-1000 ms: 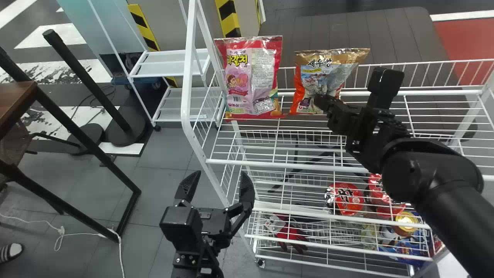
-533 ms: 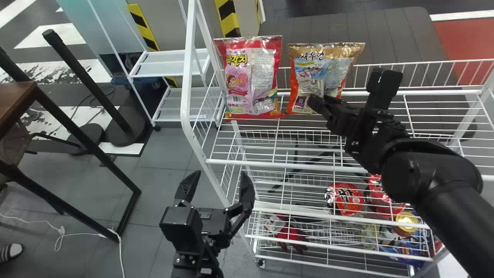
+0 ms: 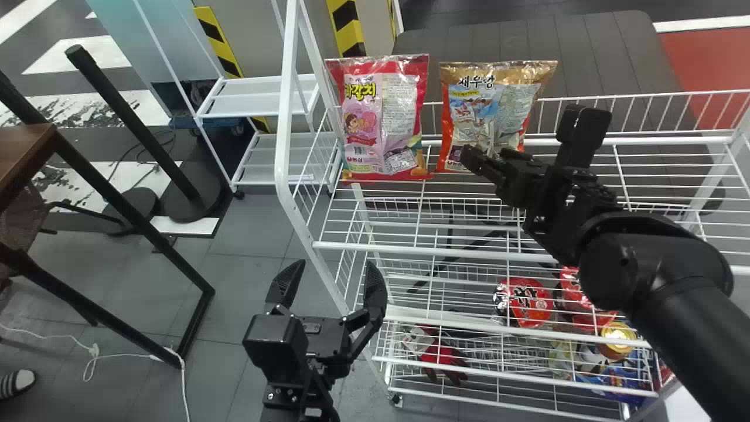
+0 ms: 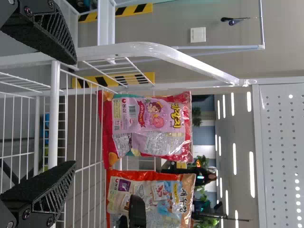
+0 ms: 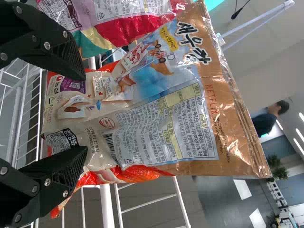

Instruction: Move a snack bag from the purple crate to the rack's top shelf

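We have our right gripper (image 3: pixel 486 153) with its flat black fingers spread, close before the orange-and-gold foil snack bag (image 3: pixel 489 105). This bag stands on the white wire rack's (image 3: pixel 410 249) top shelf, beside a red-and-pink foil bag (image 3: pixel 381 117). Our left gripper (image 3: pixel 334 266) is parked low, widely opened.

Shop-like space, snacks (image 3: pixel 375 117) on wire rack (image 3: pixel 433 251)
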You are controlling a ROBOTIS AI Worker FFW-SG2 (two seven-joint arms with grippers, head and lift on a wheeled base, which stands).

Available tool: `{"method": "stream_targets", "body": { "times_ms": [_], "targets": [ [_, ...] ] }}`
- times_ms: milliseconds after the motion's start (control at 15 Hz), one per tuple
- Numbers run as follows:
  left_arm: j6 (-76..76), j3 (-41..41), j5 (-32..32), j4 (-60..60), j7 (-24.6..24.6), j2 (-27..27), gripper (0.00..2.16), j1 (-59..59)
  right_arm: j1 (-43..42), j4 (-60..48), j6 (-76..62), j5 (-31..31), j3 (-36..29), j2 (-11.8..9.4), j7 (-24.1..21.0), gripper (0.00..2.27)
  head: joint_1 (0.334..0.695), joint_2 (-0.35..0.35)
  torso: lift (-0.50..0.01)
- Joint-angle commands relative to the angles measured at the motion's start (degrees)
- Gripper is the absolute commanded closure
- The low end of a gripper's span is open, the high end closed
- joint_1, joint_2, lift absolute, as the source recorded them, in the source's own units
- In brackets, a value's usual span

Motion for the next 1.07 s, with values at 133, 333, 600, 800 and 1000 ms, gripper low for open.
{"method": "stream_targets", "body": {
  "times_ms": [133, 333, 600, 800, 1000],
  "targets": [
    [0.0, 0.1, 0.0, 0.0, 0.1, 0.0, 0.05, 0.0, 1.2, -1.2, -0.4, 1.0, 0.4, 0.1, 0.0, 0.23, 0.695, 0.246, 0.002],
    [0.0, 0.1, -0.1, 0.0, 0.1, 0.0, 0.05, 0.0, 2.5, -3.1, -0.3, 2.4, 0.8, 0.1, -0.1, 0.22, 0.695, 0.254, 0.002],
    [0.0, 0.1, -0.2, 0.0, 0.1, 0.0, 0.05, 0.0, 2.9, -3.8, -0.4, 2.8, 0.9, 0.1, -0.1, 0.22, 0.695, 0.263, 0.002],
    [0.0, 0.1, -0.2, 0.3, 0.2, 0.0, 0.05, 0.0, 4.0, -4.5, -1.0, 3.6, 0.9, 0.1, -0.1, 0.22, 0.695, 0.265, 0.002],
    [0.0, 0.2, -0.2, 0.2, 0.2, 0.0, 0.05, 0.0, 6.5, -7.3, -2.9, 5.5, 2.0, 0.1, -1.1, 0.22, 0.695, 0.269, 0.002]
  ]
}}
